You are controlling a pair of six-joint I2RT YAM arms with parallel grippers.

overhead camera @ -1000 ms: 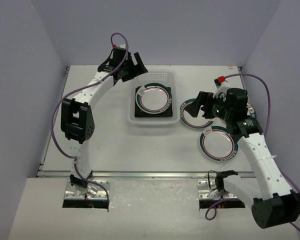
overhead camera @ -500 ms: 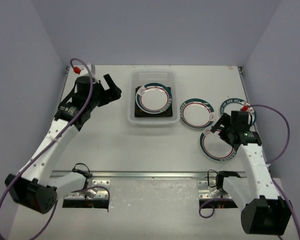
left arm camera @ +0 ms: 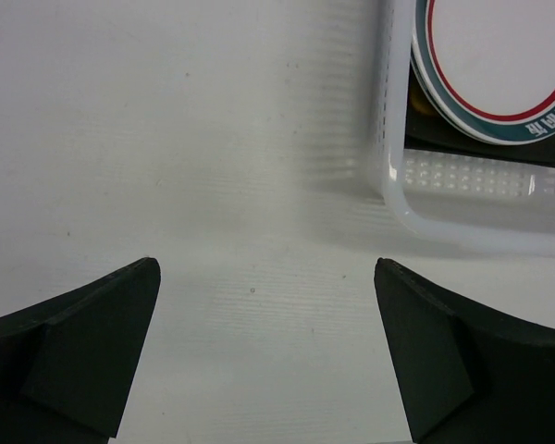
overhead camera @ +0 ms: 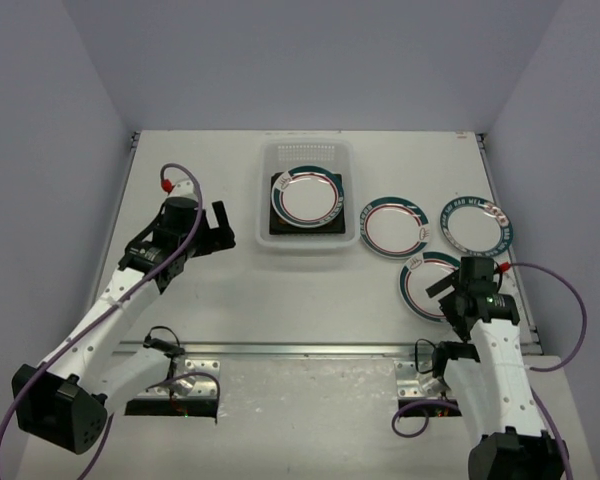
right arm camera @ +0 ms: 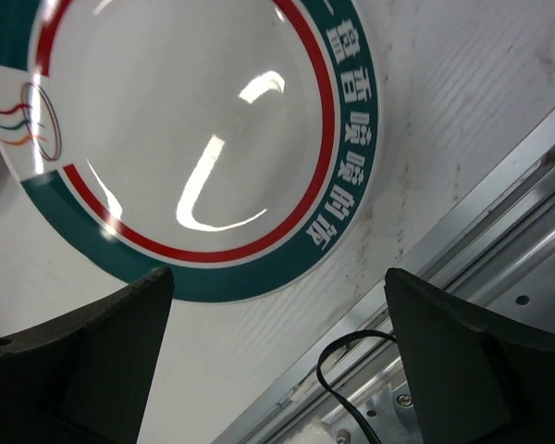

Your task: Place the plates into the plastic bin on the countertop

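The plastic bin (overhead camera: 265, 190) stands at the back middle of the countertop (overhead camera: 230, 295). In it a round white plate (overhead camera: 306, 195) lies on a dark square plate (overhead camera: 280, 222). Three round white plates with green-red rims lie to its right: one (overhead camera: 393, 225), one (overhead camera: 476, 224), and one (overhead camera: 425, 278) nearest the front. My left gripper (overhead camera: 225, 226) is open and empty, left of the bin; the left wrist view shows it (left arm camera: 268, 342) over bare table by the bin's corner (left arm camera: 388, 139). My right gripper (overhead camera: 443, 297) is open and empty, over the near plate's edge (right arm camera: 185, 139).
The table's metal front edge (overhead camera: 310, 349) runs across near the arm bases and shows in the right wrist view (right arm camera: 462, 222) with a black cable (right arm camera: 351, 347) below it. Grey walls close the back and both sides.
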